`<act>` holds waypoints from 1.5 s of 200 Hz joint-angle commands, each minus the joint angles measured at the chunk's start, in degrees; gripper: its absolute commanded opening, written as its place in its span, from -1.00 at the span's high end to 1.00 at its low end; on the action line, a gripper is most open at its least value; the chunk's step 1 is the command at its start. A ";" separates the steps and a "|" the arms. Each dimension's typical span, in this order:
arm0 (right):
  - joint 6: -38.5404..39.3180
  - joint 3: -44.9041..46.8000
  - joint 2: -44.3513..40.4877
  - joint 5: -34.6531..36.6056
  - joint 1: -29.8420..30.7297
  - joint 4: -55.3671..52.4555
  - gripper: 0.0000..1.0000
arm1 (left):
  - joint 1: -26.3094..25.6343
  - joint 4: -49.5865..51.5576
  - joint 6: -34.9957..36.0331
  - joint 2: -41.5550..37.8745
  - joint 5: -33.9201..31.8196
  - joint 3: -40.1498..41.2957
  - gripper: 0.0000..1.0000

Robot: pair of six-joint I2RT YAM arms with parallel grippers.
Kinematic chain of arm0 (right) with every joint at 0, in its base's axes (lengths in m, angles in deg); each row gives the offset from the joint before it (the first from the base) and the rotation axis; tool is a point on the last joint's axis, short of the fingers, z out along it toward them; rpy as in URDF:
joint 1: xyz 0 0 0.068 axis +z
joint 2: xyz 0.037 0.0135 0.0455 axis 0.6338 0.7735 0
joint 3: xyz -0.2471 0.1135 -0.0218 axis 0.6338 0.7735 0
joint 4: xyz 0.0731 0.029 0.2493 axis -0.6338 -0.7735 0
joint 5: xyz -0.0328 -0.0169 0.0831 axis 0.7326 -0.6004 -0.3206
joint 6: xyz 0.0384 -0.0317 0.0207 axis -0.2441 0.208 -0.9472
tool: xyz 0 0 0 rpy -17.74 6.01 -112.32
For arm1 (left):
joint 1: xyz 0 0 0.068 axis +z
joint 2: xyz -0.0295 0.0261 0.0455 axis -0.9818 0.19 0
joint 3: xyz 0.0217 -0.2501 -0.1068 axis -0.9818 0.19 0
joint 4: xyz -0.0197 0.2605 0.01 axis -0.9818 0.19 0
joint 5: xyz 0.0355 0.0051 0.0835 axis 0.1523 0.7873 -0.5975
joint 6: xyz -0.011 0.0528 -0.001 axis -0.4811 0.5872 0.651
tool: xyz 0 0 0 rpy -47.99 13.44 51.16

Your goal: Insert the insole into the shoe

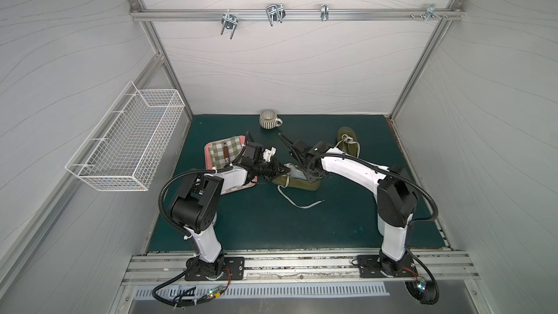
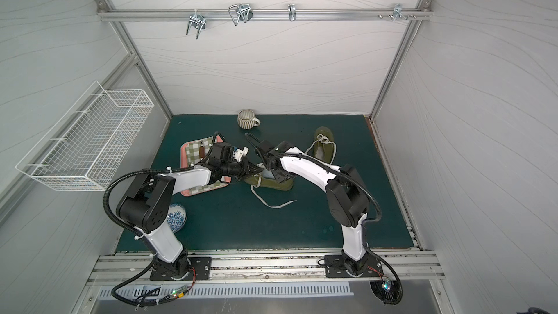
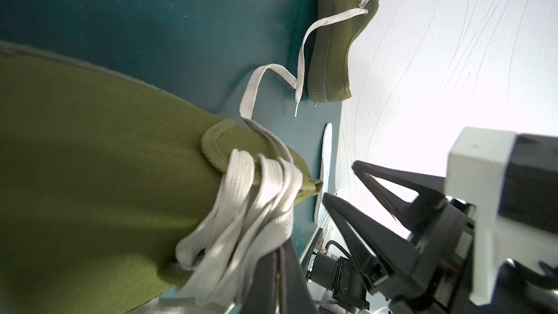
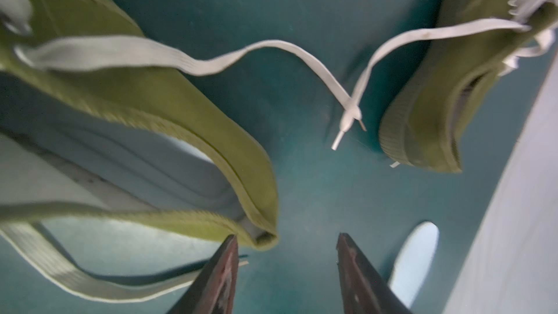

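**A:** Where is the insole now?

**B:** It's the pale blue-grey sheet showing in the mouth of the near olive shoe, with its heel end up by the collar. Whether the toe end lies flat inside is hidden. A second insole lies loose on the green worktop, apart from both shoes.

**A:** How will it handle?

**B:** I'd judge it light, thin and floppy. Pushed from the far end it would likely buckle and drag on the canvas lining. It's better pinched at the heel edge, or pressed down along its middle, without a hard squeeze. The shoe is soft too, so its collar may fold in unless something holds it open.

**A:** And the grippers?

**B:** The left gripper has its jaws clenched on the bunched white laces at the tongue, which seems to steady the upper. The right gripper hangs just behind the heel, its jaws apart with nothing between them.

**A:** What else is nearby?

**B:** The other olive shoe sits well apart toward the back, and one of its lace ends meets a lace from the near shoe on the worktop. A ribbed mug stands at the back. A pink tray with a checked cloth lies partly under the left arm.
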 commanded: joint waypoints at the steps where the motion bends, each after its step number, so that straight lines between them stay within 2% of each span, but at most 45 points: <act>1: -1.66 4.06 0.39 -7.14 -3.59 6.41 -0.08 | -0.20 -0.74 0.31 -0.78 1.01 -1.75 1.00; 37: -1.30 7.77 -0.96 -4.58 -5.47 7.44 0.00 | -0.09 -2.86 -1.01 -0.26 1.72 -1.51 1.00; 48: -1.19 6.93 -0.68 -2.41 -5.07 5.39 0.28 | -0.11 -2.86 -0.93 0.00 1.69 -1.66 1.00; 70: -1.47 6.70 -2.03 0.23 -3.09 3.93 0.67 | -0.11 -2.87 -0.88 0.62 1.81 -1.93 1.00; 88: -2.89 8.21 -4.11 -1.30 -2.02 4.65 1.00 | -0.12 -1.15 0.18 1.12 1.86 -3.11 1.00; 112: -6.46 10.84 -6.40 -6.80 -1.38 5.14 1.00 | 0.06 1.76 1.77 2.28 2.04 -5.96 1.00; 135: -10.23 12.48 -8.90 -9.86 1.80 4.11 1.00 | 0.15 4.42 3.42 2.58 1.95 -8.16 1.00; 147: -11.82 13.42 -10.61 -10.29 3.32 3.81 0.74 | 0.16 5.02 3.65 2.71 2.08 -8.52 1.00; 166: -12.21 14.34 -13.04 -10.07 4.47 3.78 0.47 | 0.24 5.40 4.10 2.93 2.37 -8.81 1.00; 196: -10.57 12.25 -14.69 -9.91 4.66 2.76 0.40 | 0.33 8.19 6.08 3.95 2.87 -10.14 1.00; 220: -7.94 10.60 -14.75 -10.73 4.75 4.89 0.41 | 0.33 10.17 7.50 4.21 2.74 -10.83 1.00; 237: -6.05 10.46 -13.76 -10.83 4.75 7.51 0.61 | 0.32 11.81 8.73 4.44 2.68 -11.34 1.00; 256: -4.73 10.94 -11.81 -11.38 4.42 11.60 0.69 | 0.41 11.95 8.94 4.47 2.95 -11.13 1.00; 280: -5.14 13.13 -9.16 -12.95 4.12 17.91 0.80 | 0.41 11.32 8.62 4.12 2.83 -10.20 1.00; 300: -8.48 15.34 -5.63 -14.44 2.04 22.16 0.87 | 0.50 10.73 8.20 4.11 2.97 -9.58 1.00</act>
